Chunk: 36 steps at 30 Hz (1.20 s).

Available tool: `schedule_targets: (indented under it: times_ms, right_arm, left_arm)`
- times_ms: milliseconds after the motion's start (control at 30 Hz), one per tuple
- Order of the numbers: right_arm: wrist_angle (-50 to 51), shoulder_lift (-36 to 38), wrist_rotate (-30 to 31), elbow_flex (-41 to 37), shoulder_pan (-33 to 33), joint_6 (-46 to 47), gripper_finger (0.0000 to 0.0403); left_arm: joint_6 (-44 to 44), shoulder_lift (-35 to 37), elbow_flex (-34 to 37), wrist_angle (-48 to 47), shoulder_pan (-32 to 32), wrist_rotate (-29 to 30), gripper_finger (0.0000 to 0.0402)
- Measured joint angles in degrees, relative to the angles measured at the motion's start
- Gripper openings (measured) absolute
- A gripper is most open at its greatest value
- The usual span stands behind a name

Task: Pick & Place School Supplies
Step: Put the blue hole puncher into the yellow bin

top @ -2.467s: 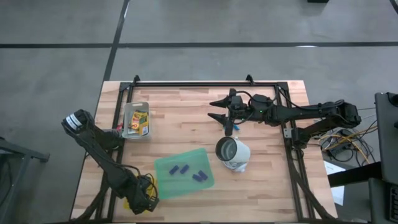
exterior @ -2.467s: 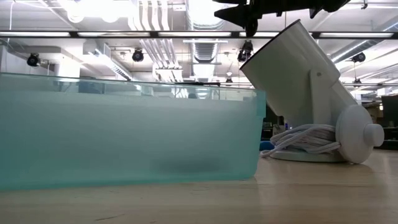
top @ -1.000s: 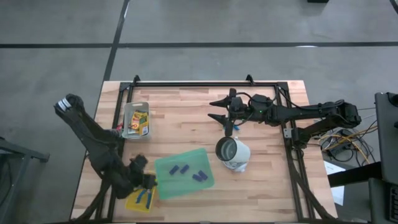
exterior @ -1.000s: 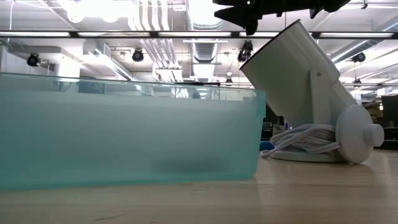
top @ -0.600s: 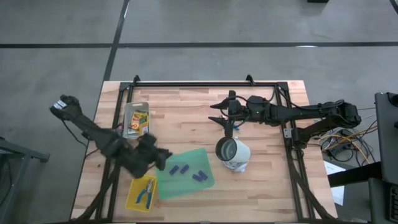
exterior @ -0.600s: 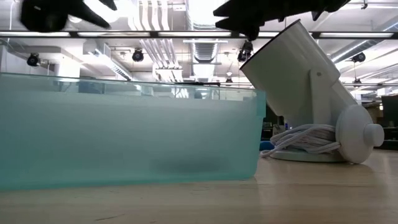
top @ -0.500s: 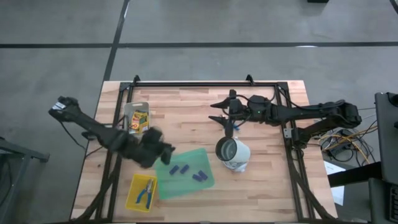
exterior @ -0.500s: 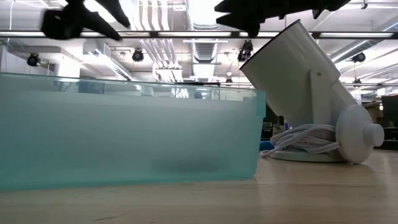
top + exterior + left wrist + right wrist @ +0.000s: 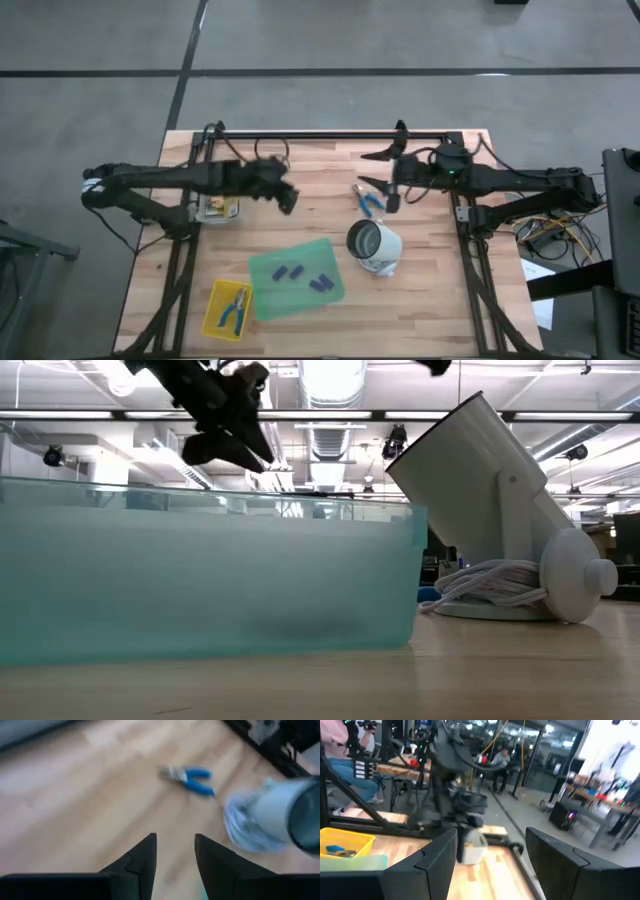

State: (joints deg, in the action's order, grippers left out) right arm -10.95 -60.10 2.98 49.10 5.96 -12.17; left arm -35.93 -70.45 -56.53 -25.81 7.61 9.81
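Note:
A blue-handled metal tool (image 9: 368, 198) lies flat on the wood at mid-table, also in the left wrist view (image 9: 190, 774). My left gripper (image 9: 290, 200) hovers open and empty to its left, slanting down (image 9: 175, 837). My right gripper (image 9: 378, 170) stands open and empty just right of the tool, pointing level (image 9: 490, 837). Several purple-blue pieces (image 9: 300, 277) lie in the green tray (image 9: 262, 296). A second blue-handled tool (image 9: 236, 308) lies in the yellow basket (image 9: 212, 318). Crayon boxes (image 9: 216, 208) sit in a clear bin, partly hidden under my left arm.
A white lamp-like device (image 9: 375, 245) with a coiled cord stands on its base, head tilted, just near of the loose tool (image 9: 510, 510). A black frame (image 9: 300, 133) runs along the far edge and both sides. Bare wood lies between the two grippers.
My left gripper has swung from the yellow basket at the near left corner toward the far edge and the table's middle, rolling as it went. My right gripper has drawn back toward the right edge and risen a little, uncovering the blue-handled tool on the wood.

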Motion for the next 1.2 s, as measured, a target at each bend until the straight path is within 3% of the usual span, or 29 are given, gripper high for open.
schedule_targets:
  times_ms: [100,200,433,600,767,833,933,1200]
  right_arm:
    - [2.6,3.3,0.0,0.0,0.0,-1.4,0.0228]
    - [4.6,5.8,0.1,0.0,0.1,-2.8,0.0228]
    - [6.3,8.4,0.7,0.0,0.1,-1.1,0.0228]
    - [14.1,7.7,7.4,0.0,0.1,3.9,0.0228]
    - [34.4,7.7,22.7,1.7,0.1,22.8,0.0228]
    - [41.0,7.7,25.1,2.5,0.2,28.9,0.0228]
    - [45.5,7.5,24.7,3.0,0.1,32.9,0.0228]
    - [47.7,2.2,21.9,0.4,0.6,31.3,0.0228]
  left_arm:
    - [9.4,-0.2,0.0,4.1,4.7,-0.3,0.0137]
    - [17.4,-0.3,0.1,5.4,9.0,-4.2,0.0137]
    - [26.9,-1.8,0.1,5.8,15.3,-9.9,0.0135]
    - [31.8,-4.2,0.1,6.5,16.4,-9.4,0.0135]
    - [35.6,-5.1,0.1,6.9,17.2,-8.5,0.0135]
    - [36.4,-5.2,0.3,6.9,17.4,-8.6,0.0135]
    - [37.0,-5.2,0.5,6.9,17.4,-8.8,0.0135]
    - [41.7,-5.2,0.5,8.4,17.6,-8.9,0.0135]
